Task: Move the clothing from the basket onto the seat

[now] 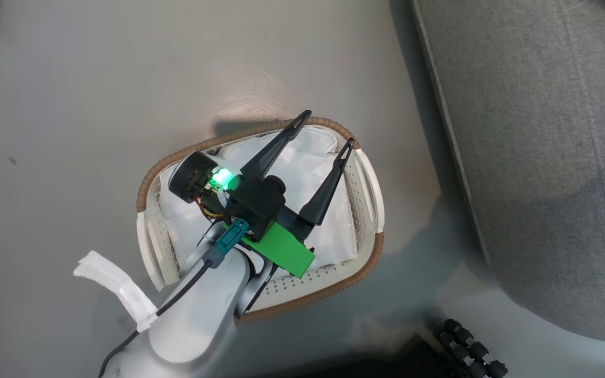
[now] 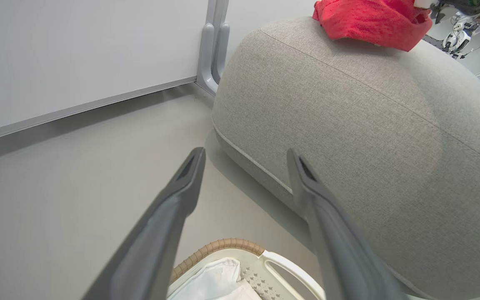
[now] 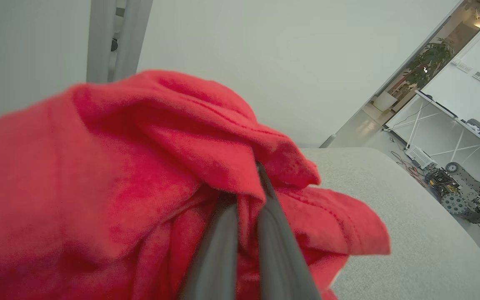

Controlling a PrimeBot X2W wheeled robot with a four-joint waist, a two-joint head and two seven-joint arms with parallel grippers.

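Placement step, I judge: right claw (image 3: 244,187) grips clothing (image 3: 119,146) on seat (image 3: 411,233) and should let go; left claw (image 1: 329,127) stands wide over basket (image 1: 368,252).

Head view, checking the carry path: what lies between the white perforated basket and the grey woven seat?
Just bare grey floor separates the white perforated plastic basket from the grey woven-fabric seat, as the head view shows.
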